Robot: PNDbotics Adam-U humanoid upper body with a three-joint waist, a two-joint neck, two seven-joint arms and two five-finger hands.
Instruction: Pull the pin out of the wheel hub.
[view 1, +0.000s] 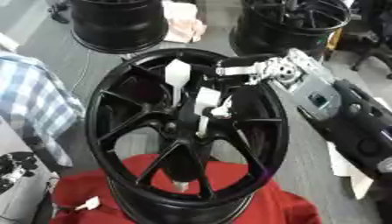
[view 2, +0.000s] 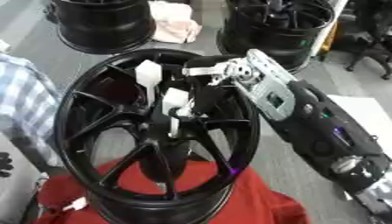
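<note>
At frame centre we see the right hand (view 1: pixel 201 89) at the white pin (view 1: pixel 204 121) above the black wheel hub (view 1: pixel 122 144).

Light is even and fairly bright, seemingly from overhead, with no hard shadows on the grey floor (view 1: pixel 54 48). The glossy black wheel (view 1: pixel 187 131) takes soft pale sheen along its rim and spokes, while the gaps between the spokes stay dark and hold little detail. The white pieces near the hub (view 1: pixel 177 72) are nearly washed out. Both views are soft and slightly smeared throughout; edges of the right arm (view 2: pixel 306 109) look blurred. The red cloth (view 1: pixel 283 205) appears saturated and flat. The far wheels (view 1: pixel 119 24) are dim and unsharp.
</note>
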